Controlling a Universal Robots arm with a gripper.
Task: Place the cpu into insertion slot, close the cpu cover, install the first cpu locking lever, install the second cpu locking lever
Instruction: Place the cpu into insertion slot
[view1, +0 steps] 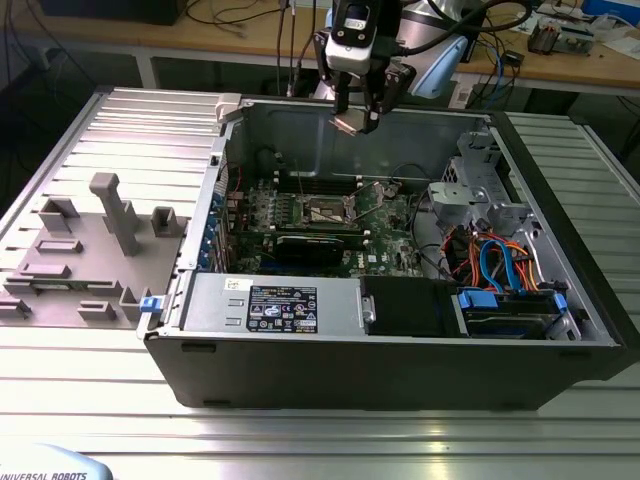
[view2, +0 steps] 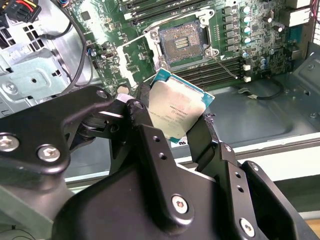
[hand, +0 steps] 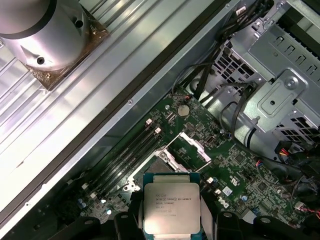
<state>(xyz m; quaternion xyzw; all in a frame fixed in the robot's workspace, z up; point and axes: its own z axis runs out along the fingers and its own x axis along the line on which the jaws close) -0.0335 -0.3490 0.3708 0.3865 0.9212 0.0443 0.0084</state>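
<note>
Gripping the cpu (view2: 175, 111) by two opposite edges, the gripper (view2: 172, 114) hangs high above the slot (view2: 182, 42), near the back wall of the open case (view1: 400, 370). The jaws stand only as far apart as the chip is wide and are clamped on it, metal top facing the wrist. The slot lies bare on the green board (view2: 250, 55), with its cover (hand: 195, 145) swung up and open just beside it. Nothing sits in the slot yet, so the first step looks unfinished. The hold is on thin edges, so a slip could drop the chip onto the board beside the slot. In the second wrist view the chip appears tilted against the slot; set down out of square, it could bend the slot's contacts. The raised cover beside the slot could also catch a corner.
</note>
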